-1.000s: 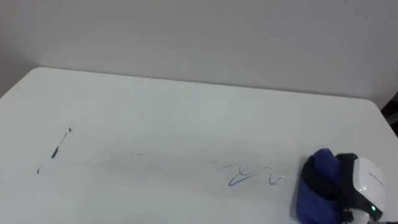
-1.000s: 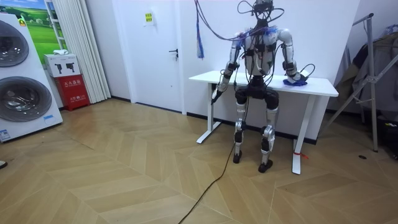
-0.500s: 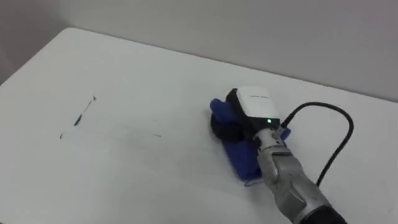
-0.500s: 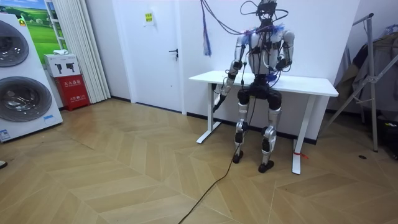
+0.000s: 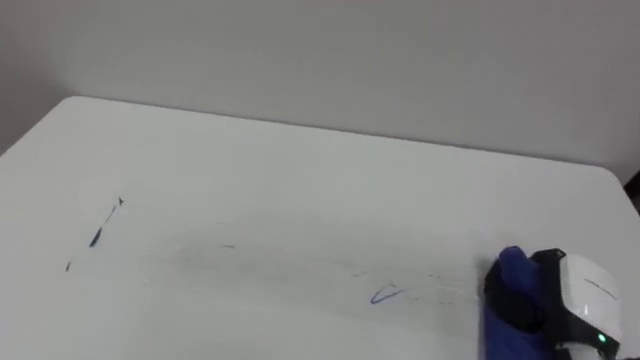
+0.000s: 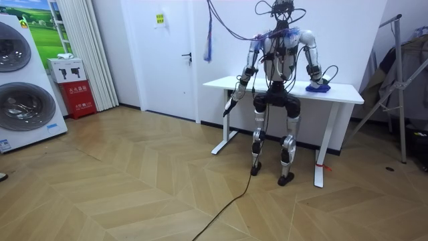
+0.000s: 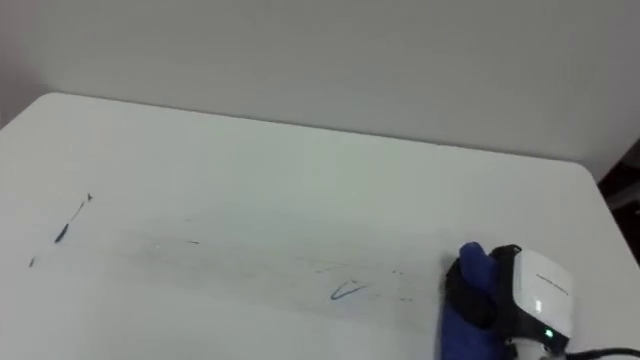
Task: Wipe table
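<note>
The white table (image 5: 300, 170) carries a small blue ink scribble (image 5: 385, 293) right of its middle. A thin blue streak (image 5: 100, 230) lies near its left side. At the lower right my right hand (image 5: 560, 300) rests on the tabletop, its dark fingers curled round a bunched blue cloth (image 5: 503, 305). The cloth sits just right of the scribble, a short gap between them. In the room view I stand at the table (image 6: 281, 86), right hand (image 6: 314, 83) on its far right part. My left hand (image 6: 231, 106) hangs beside the table's left end.
A grey wall runs close behind the table's far edge. The table's right edge lies near my right hand. In the room view washing machines (image 6: 23, 80) stand at the left and a metal rack (image 6: 401, 87) at the right.
My right hand swept the cloth left to the table's middle and has come back to the lower right. The scribble is smaller and fainter than a second ago.
</note>
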Controlling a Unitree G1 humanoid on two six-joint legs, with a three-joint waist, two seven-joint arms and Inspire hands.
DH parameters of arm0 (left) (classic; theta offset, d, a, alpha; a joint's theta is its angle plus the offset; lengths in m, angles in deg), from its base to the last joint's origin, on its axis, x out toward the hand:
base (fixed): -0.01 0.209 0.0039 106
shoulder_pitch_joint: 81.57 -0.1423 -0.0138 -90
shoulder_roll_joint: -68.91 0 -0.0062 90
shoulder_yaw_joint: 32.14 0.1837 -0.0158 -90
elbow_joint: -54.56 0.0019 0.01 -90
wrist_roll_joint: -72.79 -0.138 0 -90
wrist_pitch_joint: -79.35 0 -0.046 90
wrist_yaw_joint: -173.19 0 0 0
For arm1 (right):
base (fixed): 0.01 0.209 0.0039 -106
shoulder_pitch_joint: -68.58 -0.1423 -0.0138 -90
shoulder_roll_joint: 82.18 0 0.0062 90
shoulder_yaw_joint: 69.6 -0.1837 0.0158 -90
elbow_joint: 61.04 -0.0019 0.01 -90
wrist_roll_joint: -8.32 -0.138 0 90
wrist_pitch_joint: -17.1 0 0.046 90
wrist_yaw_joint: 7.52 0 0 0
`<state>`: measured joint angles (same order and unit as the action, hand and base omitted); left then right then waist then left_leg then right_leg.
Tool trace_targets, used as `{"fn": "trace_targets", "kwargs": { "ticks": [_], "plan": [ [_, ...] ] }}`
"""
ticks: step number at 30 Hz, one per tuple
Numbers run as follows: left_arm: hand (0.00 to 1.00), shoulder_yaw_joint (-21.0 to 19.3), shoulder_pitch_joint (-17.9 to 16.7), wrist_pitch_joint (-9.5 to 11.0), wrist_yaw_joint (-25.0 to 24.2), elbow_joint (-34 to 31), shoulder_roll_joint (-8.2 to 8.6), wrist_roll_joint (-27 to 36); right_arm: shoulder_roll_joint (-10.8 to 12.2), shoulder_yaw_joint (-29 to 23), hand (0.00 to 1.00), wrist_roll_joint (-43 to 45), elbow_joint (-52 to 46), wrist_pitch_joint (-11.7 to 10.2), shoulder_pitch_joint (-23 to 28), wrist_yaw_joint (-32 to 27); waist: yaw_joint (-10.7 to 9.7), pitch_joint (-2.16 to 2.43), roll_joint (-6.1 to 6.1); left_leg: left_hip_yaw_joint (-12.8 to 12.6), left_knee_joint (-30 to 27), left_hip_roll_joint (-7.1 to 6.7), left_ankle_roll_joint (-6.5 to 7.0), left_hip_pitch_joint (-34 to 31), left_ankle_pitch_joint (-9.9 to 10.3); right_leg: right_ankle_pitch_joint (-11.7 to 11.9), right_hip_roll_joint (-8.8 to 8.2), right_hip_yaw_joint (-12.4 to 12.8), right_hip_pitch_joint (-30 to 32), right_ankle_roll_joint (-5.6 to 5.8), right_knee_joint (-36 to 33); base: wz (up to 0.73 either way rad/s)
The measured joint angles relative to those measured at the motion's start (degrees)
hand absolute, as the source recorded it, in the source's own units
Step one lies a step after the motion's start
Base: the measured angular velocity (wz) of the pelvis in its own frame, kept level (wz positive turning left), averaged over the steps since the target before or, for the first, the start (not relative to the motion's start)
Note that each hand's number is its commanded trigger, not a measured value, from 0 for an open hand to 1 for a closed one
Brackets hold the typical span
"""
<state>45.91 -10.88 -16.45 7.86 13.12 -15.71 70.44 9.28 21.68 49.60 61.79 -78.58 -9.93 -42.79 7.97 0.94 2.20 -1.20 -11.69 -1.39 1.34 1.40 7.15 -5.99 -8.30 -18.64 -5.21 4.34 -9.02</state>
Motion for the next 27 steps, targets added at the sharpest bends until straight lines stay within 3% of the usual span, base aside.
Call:
{"fn": "trace_targets", "kwargs": {
  "ticks": [4, 5, 6, 9, 10, 13, 17, 20, 22, 23, 24, 25, 27],
  "plan": [
    [0.0, 2.97, 2.12, -0.14, 0.49, 0.71, 1.38, 0.61, 2.64, 3.12, 1.0, 0.23, -2.87, 7.34, -4.82, 5.32, 1.44, -0.18, -0.28, -0.38, -0.03, 0.16, 0.29, 0.1, 0.21, 0.25, 0.44, 1.66, 1.08, -0.23, -0.49, -0.32],
    [0.0, 4.2, 3.09, -0.16, 0.58, 1.13, 1.79, 0.53, 3.3, 5.03, 1.0, 1.25, -4.48, 10.46, -7.09, 7.72, 3.49, -0.23, -0.42, -0.36, -0.02, 0.29, 0.27, -0.07, 0.35, 0.53, 0.61, 2.07, 1.98, -0.56, -0.78, -0.66],
    [0.0, 4.7, 3.95, -0.16, 0.59, 1.4, 2.14, 0.57, 4.15, 7.93, 1.0, 2.53, -5.57, 12.04, -10.06, 10.51, 4.91, -0.34, -0.42, -0.34, -0.01, 0.59, 0.1, -0.43, 0.43, 0.85, 0.92, 2.14, 2.5, -0.88, -0.71, -0.6],
    [0.0, 6.6, 5.35, -0.33, 0.58, 2.4, 2.24, 0.74, 6.19, 18.05, 1.0, 6.26, -10.13, 13.76, -16.05, 16.76, 7.1, -0.88, -0.5, 0.19, 0.92, 1.09, -0.7, -0.88, 0.08, 1.08, 1.72, 1.88, 3.21, -1.19, -0.53, 0.01],
    [0.0, 7.4, 5.86, -0.47, 0.58, 2.4, 2.39, 1.47, 7.85, 21.16, 1.0, 6.67, -10.1, 13.49, -18.56, 18.6, 7.54, -1.4, -0.8, 0.33, 1.34, 1.34, -0.89, -0.62, 0.01, 0.64, 1.95, 1.71, 3.46, -1.31, -0.59, 0.3],
    [0.0, 7.94, 5.83, -0.52, 0.3, 0.95, 3.31, 1.61, 8.54, 24.91, 1.0, 10.24, -10.07, 11.52, -21.6, 22.0, 10.05, -2.44, -1.32, 2.05, 1.7, 1.4, -1.4, -2.47, -0.56, 0.6, 2.14, 0.06, 4.56, -1.56, -0.46, 0.31],
    [0.0, 7.5, 3.15, -0.67, 0.27, 0.44, 3.22, 1.68, 7.43, 23.97, 1.0, 13.17, -9.47, 8.78, -18.5, 18.84, 9.13, -2.45, -1.52, 3.0, 1.92, 1.27, -1.27, -3.02, -1.29, 0.98, 2.1, -0.95, 4.29, -2.24, -0.29, 0.18],
    [0.0, 6.34, 1.27, -0.47, 0.24, 0.38, 2.42, 1.48, 5.39, 19.79, 1.0, 13.3, -9.04, 4.04, -11.35, 12.0, 7.91, -2.21, -1.28, 3.45, 1.95, 1.0, -1.45, -1.57, -1.04, 0.36, 1.75, -1.62, 2.73, -1.28, 0.44, 0.11],
    [0.0, 3.55, 0.2, -0.45, 0.23, 0.73, 1.12, 1.08, 2.17, 15.17, 1.0, 13.2, -10.29, 1.46, -2.71, 5.01, 5.91, -1.45, -0.49, 3.44, 1.82, 0.58, -1.3, -1.0, -0.97, 0.05, 1.09, -2.07, 1.41, -0.81, 0.28, 0.19],
    [0.0, 2.99, 0.06, -0.48, 0.23, 0.9, 0.56, 0.47, 1.17, 14.08, 1.0, 13.1, -10.51, 1.28, -0.6, 3.15, 5.66, -1.32, -0.31, 3.37, 1.71, 0.45, -1.18, -0.91, -0.9, -0.11, 0.9, -2.13, 1.13, -0.78, 0.25, 0.13],
    [0.0, 2.77, -0.45, -0.47, 0.33, 0.88, -0.6, 0.32, -0.52, 12.47, 1.0, 12.2, -10.43, 0.89, 2.57, 0.19, 5.04, -0.79, -0.06, 3.37, 1.25, 0.19, -0.82, -0.95, -0.68, -0.22, 0.62, -2.19, 0.94, -0.73, 0.19, 0.0],
    [0.0, 2.61, -0.55, -0.48, 0.55, 0.85, -1.17, 0.36, -1.6, 10.8, 1.0, 11.34, -10.18, 0.74, 4.66, -1.68, 4.61, -0.58, -0.21, 3.38, 0.58, -0.09, -0.4, -1.03, -0.41, -0.12, 0.42, -2.14, 0.74, -0.5, 0.19, -0.04],
    [0.0, 2.76, -0.38, -0.41, 0.85, 0.28, -1.24, 0.63, -1.75, 9.18, 1.0, 9.49, -8.72, 0.71, 5.21, -3.0, 3.8, -0.42, -0.49, 3.22, -0.46, -0.39, 0.17, -1.27, -0.02, -0.04, 0.15, -2.02, 0.48, -0.3, 0.23, -0.04]
  ]
}}
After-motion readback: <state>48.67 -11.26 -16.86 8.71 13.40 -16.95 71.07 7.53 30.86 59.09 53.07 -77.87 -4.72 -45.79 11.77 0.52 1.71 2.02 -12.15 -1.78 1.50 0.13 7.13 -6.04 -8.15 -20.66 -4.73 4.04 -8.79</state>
